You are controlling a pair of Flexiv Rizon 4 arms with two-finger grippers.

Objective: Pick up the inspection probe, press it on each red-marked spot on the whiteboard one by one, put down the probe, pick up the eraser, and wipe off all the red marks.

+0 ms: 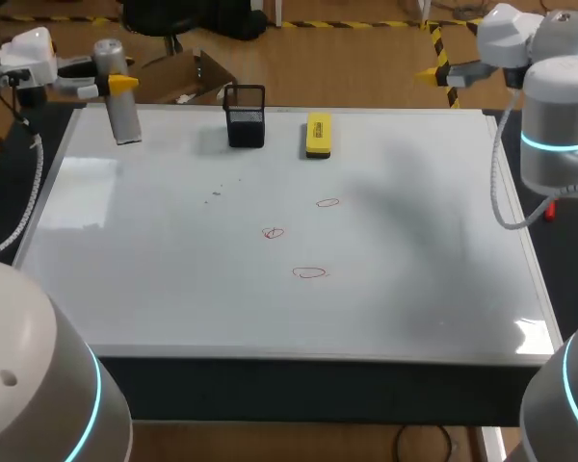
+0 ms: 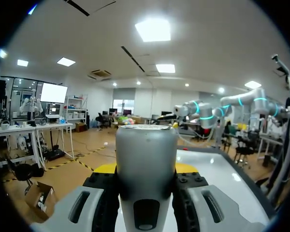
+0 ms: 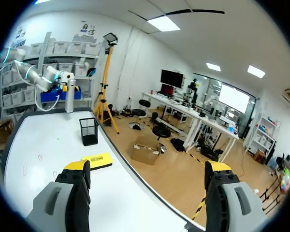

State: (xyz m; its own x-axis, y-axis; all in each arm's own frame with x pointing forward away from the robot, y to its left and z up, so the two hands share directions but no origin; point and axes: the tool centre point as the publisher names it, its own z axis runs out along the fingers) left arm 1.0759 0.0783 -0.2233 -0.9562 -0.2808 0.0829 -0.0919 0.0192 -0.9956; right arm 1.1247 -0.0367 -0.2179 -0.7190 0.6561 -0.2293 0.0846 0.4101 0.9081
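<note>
Whiteboard (image 1: 154, 289) surface covers the desk. At its 10 o'clock corner my left gripper (image 1: 116, 85) has its fingers clamped on the inspection probe (image 1: 121, 111), a grey cylinder held upright; I cannot tell whether its base touches the board. My right gripper (image 3: 147, 169) sits off the 2 o'clock corner, fingers spread wide apart. At 12 o'clock stand a black mesh holder (image 1: 246, 117) and, near it, the yellow eraser (image 1: 318, 135). Three red marks (image 1: 273, 232) lie near the centre.

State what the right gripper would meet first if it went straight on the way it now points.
Nothing, it seems. The open right gripper aims past the far edge of the whiteboard. The yellow eraser and black mesh holder sit off to one side of that line, though depth is unclear.
</note>
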